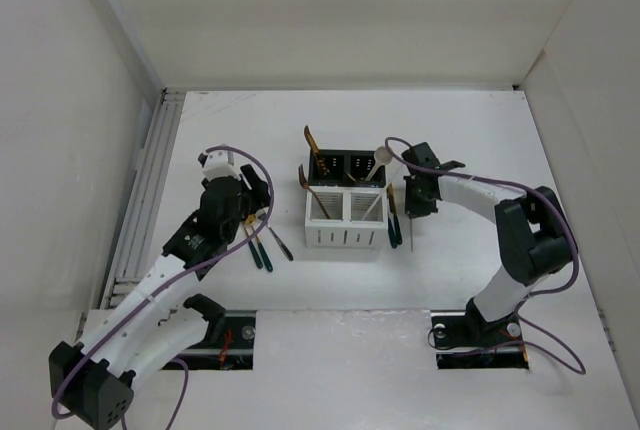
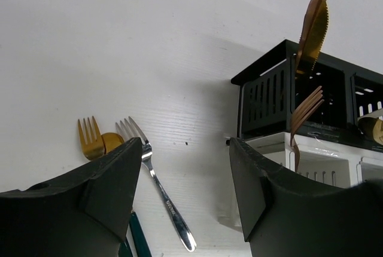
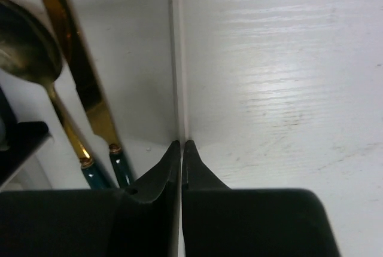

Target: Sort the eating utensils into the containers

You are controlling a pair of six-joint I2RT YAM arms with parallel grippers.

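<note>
**Black fingertips on one skinny chopstick, sketchy grip**

The right gripper (image 3: 181, 149) was pressed together around the middle of a pale chopstick (image 3: 175, 60). The chopstick lay flat on the table (image 1: 480, 150) just right of the containers (image 1: 345, 235), beside a gold knife (image 3: 78, 72) and a spoon (image 3: 27, 54).

My worry: a stick that thin, pinched around its middle, could swivel or slip out on the lift, or clip a bin rim going in.

The left gripper (image 2: 185, 149) hung spread and empty over a gold fork (image 2: 90, 137) and a silver fork (image 2: 157, 185) on the far side.

Bins:
- **Back-left black:** a copper knife (image 1: 312, 148).
- **Back-right black:** a cream spoon (image 1: 383, 157).
- **Front-left white:** a copper fork (image 2: 305, 110).
- **Front-right white:** something slim, couldn't tell what.
</note>
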